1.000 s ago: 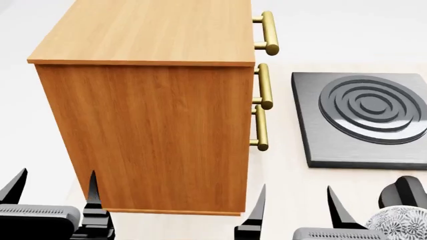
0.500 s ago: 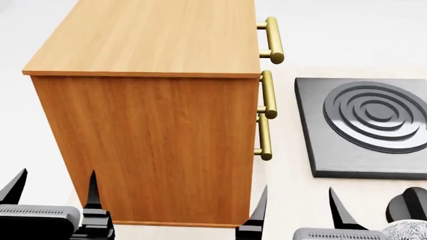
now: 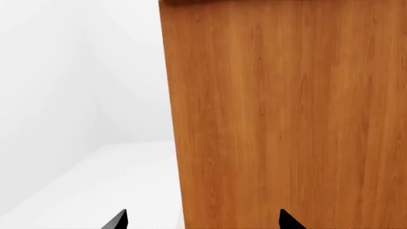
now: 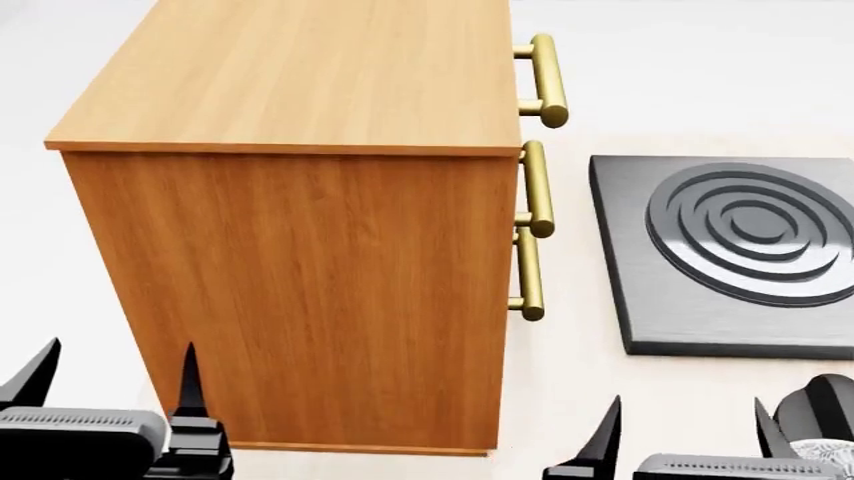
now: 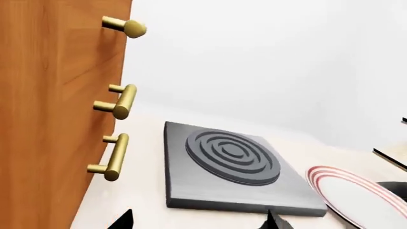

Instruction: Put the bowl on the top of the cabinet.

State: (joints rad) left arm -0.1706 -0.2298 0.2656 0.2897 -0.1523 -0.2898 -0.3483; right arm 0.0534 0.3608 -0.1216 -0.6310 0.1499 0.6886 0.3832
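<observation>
The orange-brown cabinet (image 4: 307,280) fills the middle of the head view, its lighter flat top (image 4: 300,70) bare. Only a sliver of the patterned bowl (image 4: 830,450) shows at the bottom right corner, behind my right gripper (image 4: 687,425). That gripper is open and empty, low and to the right of the cabinet. My left gripper (image 4: 118,375) is open in front of the cabinet's lower left. In the left wrist view the left gripper (image 3: 203,222) faces the cabinet side (image 3: 286,114). The right gripper (image 5: 198,222) looks along the cabinet front (image 5: 45,119).
Three brass bar handles (image 4: 534,190) stick out of the cabinet's front. A dark square burner plate (image 4: 747,250) with raised rings lies to the right of the cabinet. A white plate with red rings (image 5: 356,195) sits to the right of it. A black rounded object (image 4: 830,400) stands beside the bowl.
The right gripper has shifted to the right, covering more of the bowl. A second ago the head view also moved, so the cabinet sits lower in it. The left gripper is almost still.
</observation>
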